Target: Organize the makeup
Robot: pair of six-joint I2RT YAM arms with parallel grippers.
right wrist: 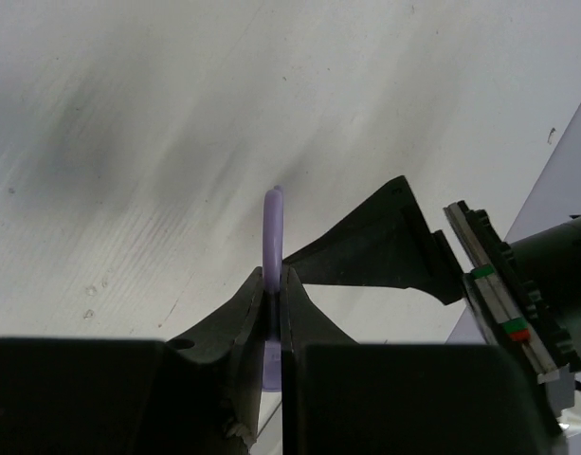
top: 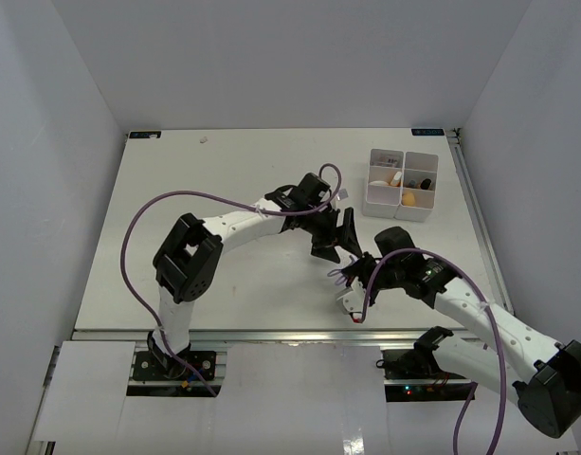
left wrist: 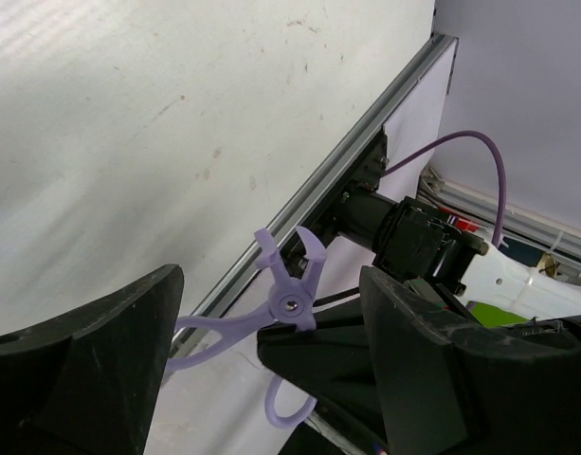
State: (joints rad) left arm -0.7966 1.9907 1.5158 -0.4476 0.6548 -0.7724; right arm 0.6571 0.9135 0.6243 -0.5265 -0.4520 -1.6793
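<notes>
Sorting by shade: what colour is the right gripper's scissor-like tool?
Lilac tool, clearest from left wrist.

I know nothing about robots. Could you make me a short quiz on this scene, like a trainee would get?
1. True or false: the right gripper is pinched shut on the lilac scissor-like tool.
2. The left gripper is: A open; B shut on a sponge; C shut on the box.
3. Fill in: seen from above, the white compartment box sits at the table's far ____ corner.
Key: 1 true; 2 A; 3 right.
</notes>
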